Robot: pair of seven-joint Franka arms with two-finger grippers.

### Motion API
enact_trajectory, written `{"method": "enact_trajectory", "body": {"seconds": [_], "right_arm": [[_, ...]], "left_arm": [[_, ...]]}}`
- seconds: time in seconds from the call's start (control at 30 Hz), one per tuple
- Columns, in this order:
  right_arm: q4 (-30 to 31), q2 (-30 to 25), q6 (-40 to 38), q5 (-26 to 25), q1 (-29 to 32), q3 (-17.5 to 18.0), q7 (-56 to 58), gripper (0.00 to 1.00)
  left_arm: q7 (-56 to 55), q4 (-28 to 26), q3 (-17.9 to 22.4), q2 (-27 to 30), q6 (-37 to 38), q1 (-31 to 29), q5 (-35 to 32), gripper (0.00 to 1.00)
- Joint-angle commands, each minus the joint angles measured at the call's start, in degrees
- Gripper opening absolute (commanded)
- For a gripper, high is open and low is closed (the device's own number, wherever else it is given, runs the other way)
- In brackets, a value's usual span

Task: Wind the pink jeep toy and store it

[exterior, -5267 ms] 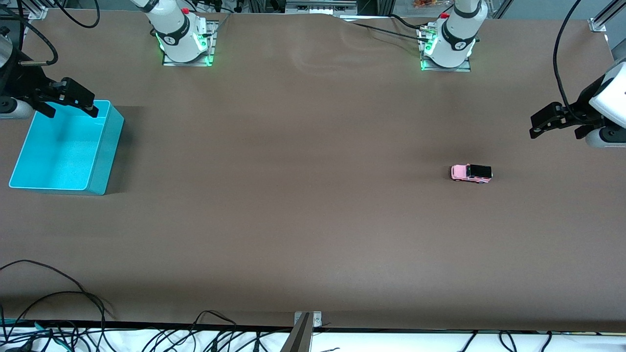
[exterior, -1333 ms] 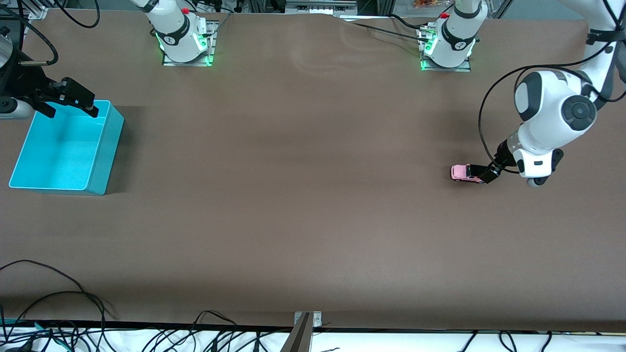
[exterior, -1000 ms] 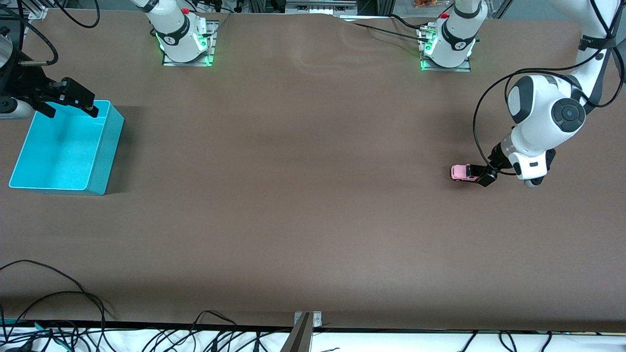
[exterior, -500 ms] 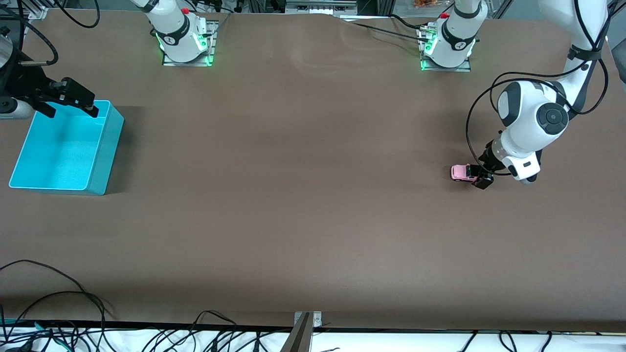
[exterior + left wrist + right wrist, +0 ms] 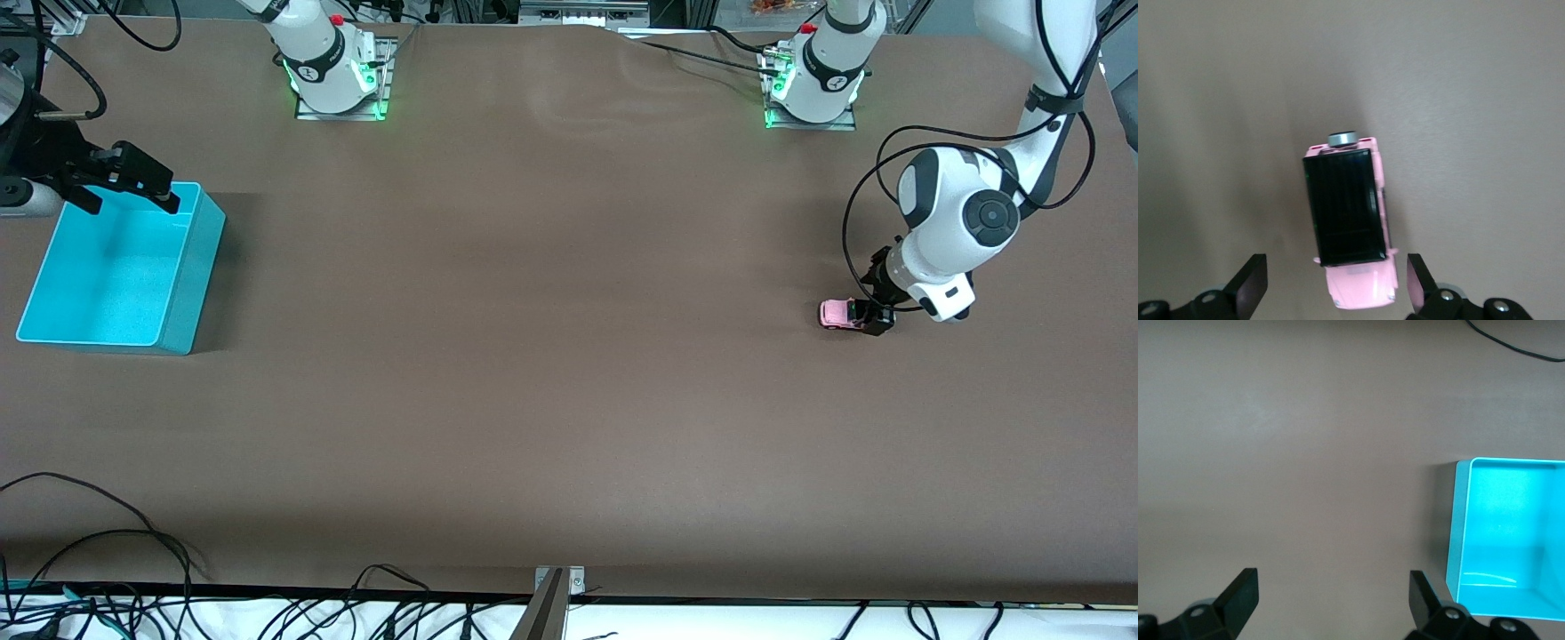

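**A:** The pink jeep toy [image 5: 1353,230] is what you're about to take hold of, so start at your left gripper [image 5: 1337,283]. Its fingers [image 5: 1250,283] are spread and stand one on each side of the car's pink nose end, with a gap on both sides, so nothing is pinched yet.

**B:** And where does the car sit on the table?

**A:** On the brown table [image 5: 551,356] toward the left arm's end, on its wheels, well apart from the turquoise bin [image 5: 191,276] at the right arm's end. Your right gripper [image 5: 124,182] waits over the bin's edge with its fingers apart and empty.

**B:** How will it handle?

**A:** I'd judge it light and rigid, a hard little shell that won't give under the pads. The painted sides look smooth, so it could slip or roll if you squeeze near the wheels. Take it across the body, low on the flanks beside the black roof panel [image 5: 1345,207]. Keep off the grey spare wheel [image 5: 1342,138] at the tail. Close gently and squarely.
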State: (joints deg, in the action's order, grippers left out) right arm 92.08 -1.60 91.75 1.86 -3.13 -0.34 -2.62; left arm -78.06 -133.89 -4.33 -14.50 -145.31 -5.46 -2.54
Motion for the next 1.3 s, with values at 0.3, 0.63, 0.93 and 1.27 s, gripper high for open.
{"method": "enact_trajectory", "body": {"seconds": [0.3,0.63,0.93,1.27], "right_arm": [[0.8,-0.9,-0.3,0.5,-0.2,-0.5,0.2,1.00],[0.8,-0.9,-0.3,0.5,-0.2,-0.5,0.2,1.00],[0.9,-0.9,-0.3,0.5,-0.2,-0.5,0.2,1.00],[0.9,-0.9,-0.3,0.5,-0.2,-0.5,0.2,1.00]], "left_arm": [[-6.9,3.2,0.4,-3.1,-1.0,-0.5,-2.0,0.84],[-11.0,4.0,0.4,-5.4,-1.0,-0.1,-4.7,0.84],[-20.2,4.1,0.2,-6.0,-0.9,-0.6,-15.0,0.81],[-20.2,4.2,0.2,-6.0,-0.9,-0.5,-14.4,0.77]]}}
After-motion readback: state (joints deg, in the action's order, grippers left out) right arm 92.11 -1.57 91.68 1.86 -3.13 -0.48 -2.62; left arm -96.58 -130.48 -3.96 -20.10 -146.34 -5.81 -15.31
